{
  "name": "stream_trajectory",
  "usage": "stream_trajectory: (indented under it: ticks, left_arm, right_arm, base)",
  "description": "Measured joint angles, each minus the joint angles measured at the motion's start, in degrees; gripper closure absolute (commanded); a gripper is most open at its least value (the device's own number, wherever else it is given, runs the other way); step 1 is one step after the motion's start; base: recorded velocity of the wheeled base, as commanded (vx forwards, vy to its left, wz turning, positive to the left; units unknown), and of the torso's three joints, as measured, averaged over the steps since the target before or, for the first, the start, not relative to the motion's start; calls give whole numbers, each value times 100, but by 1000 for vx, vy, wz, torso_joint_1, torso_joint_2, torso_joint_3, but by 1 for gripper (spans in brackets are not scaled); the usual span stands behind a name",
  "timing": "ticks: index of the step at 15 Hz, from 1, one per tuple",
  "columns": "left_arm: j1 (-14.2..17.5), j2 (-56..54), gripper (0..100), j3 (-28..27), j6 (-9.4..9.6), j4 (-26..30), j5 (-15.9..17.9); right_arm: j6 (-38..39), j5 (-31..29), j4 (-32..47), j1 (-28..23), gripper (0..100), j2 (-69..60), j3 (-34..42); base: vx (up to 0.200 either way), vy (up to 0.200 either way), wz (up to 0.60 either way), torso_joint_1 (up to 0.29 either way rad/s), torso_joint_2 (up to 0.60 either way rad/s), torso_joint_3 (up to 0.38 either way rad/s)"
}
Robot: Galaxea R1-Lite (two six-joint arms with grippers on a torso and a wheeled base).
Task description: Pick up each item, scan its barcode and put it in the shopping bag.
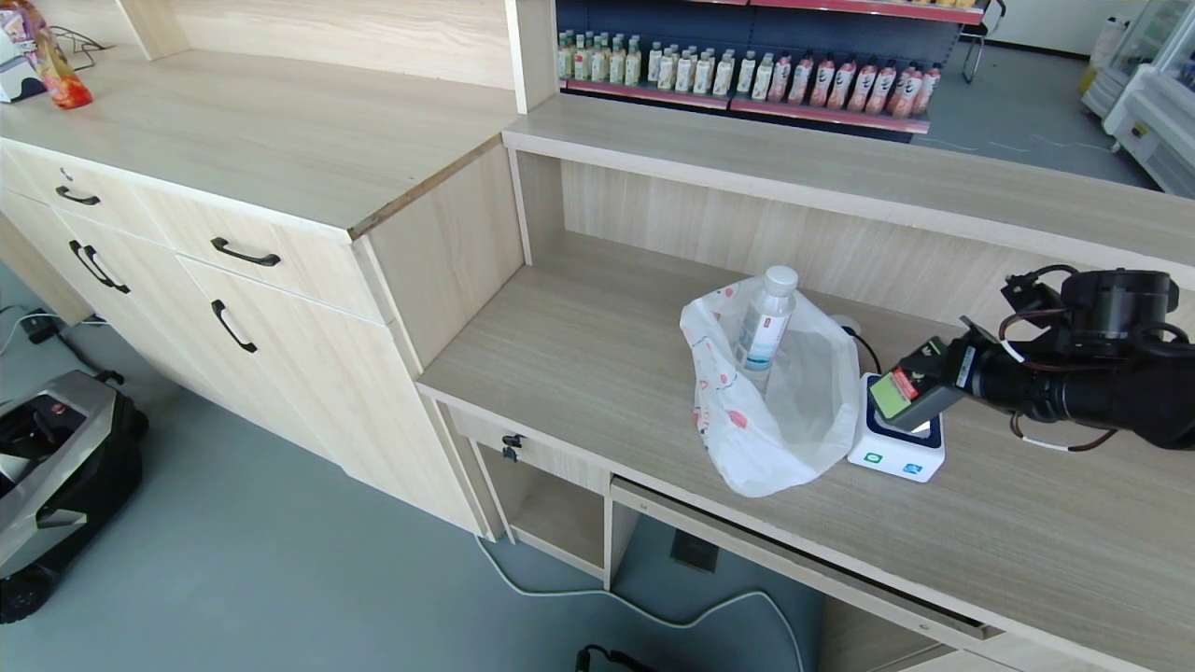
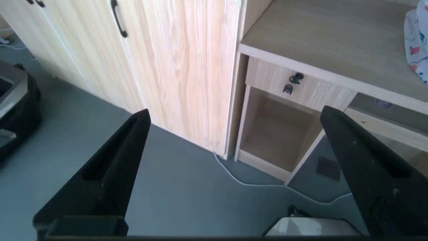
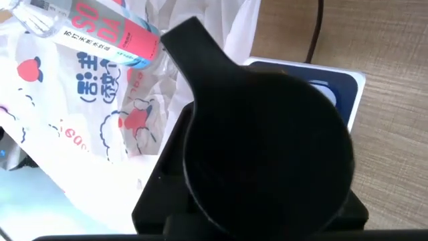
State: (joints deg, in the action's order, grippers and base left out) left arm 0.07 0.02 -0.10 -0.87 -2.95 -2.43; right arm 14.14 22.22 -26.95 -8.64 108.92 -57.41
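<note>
A white shopping bag (image 1: 794,420) printed with red shapes stands open on the lower desk. A clear water bottle (image 1: 766,322) stands upright inside it. Just right of the bag is a white scanner box (image 1: 896,455) with a blue top. My right gripper (image 1: 910,397) hovers right over the scanner, shut on a small green-labelled item (image 1: 892,394). In the right wrist view that item shows as a dark round shape (image 3: 267,154) above the scanner (image 3: 338,84), with the bag (image 3: 80,120) and bottle (image 3: 100,30) beside it. My left gripper (image 2: 227,181) is open over the grey floor, holding nothing.
A raised ledge (image 1: 840,177) runs behind the desk (image 1: 579,364). A taller cabinet with drawers (image 1: 243,252) stands to the left, with a snack packet (image 1: 51,61) at its far end. The scanner's cable (image 1: 864,345) runs back behind the bag. The desk right of the scanner is bare.
</note>
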Motion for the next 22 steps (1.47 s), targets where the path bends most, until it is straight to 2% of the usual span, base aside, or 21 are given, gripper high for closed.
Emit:
stream_trajectory:
  ticks: [22]
  left_arm:
    - [-2, 0, 0, 0, 2, 0, 0]
  right_arm:
    - [-112, -26, -107, 93, 100, 183, 22]
  base:
    - [0, 0, 0, 0, 0, 0]
